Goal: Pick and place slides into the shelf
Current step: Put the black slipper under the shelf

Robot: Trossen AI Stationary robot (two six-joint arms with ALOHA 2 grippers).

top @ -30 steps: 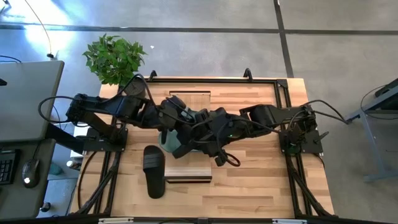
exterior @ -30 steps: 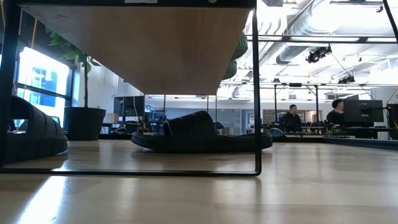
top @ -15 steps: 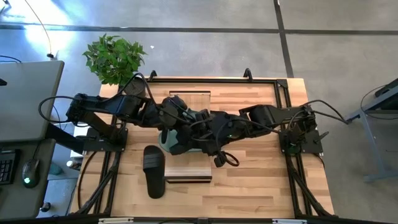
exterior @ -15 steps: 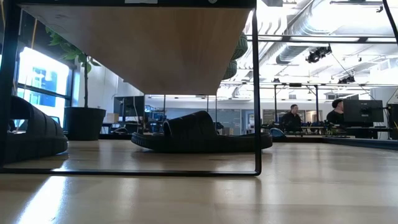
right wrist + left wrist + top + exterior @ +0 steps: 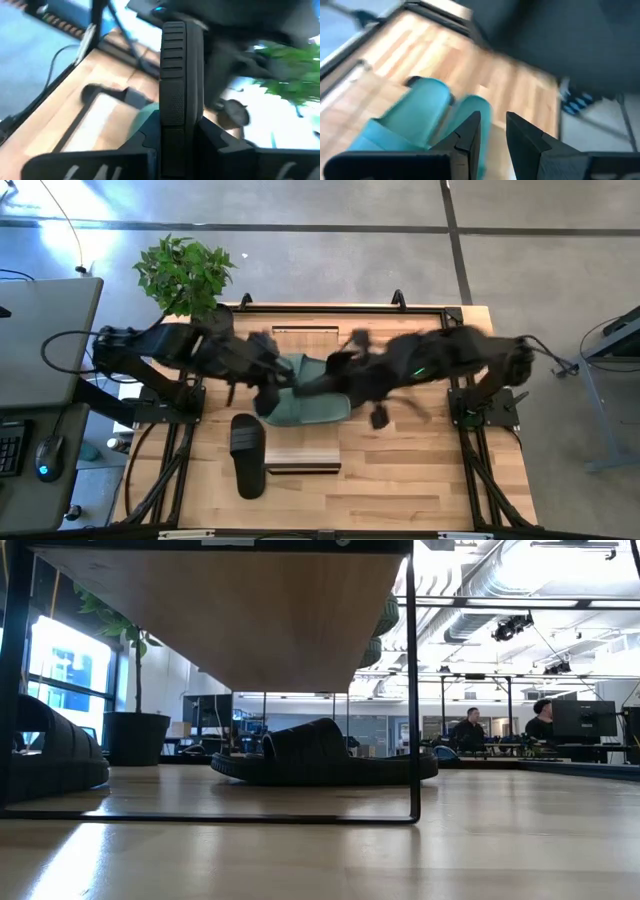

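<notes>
The black slide (image 5: pixel 247 453) lies near the surface's front edge, left of the shelf (image 5: pixel 303 458). Mid-surface, a sage green slide (image 5: pixel 310 405) lies flat. Rubber like this looks light, bendy and grippy; the wide strap or a side edge seems the best hold. The right gripper (image 5: pixel 172 127) is clamped on a ribbed black slide (image 5: pixel 173 75), arm stretched across the middle. The left gripper (image 5: pixel 492 131), fingers slightly apart and empty, hovers just beside the green slide.

An open-plan office or lab: exposed ceiling ducts (image 5: pixel 480 615), people (image 5: pixel 468 730) seated at monitors (image 5: pixel 585 720), and a potted plant (image 5: pixel 185 272) beyond the left gripper (image 5: pixel 268 380).
</notes>
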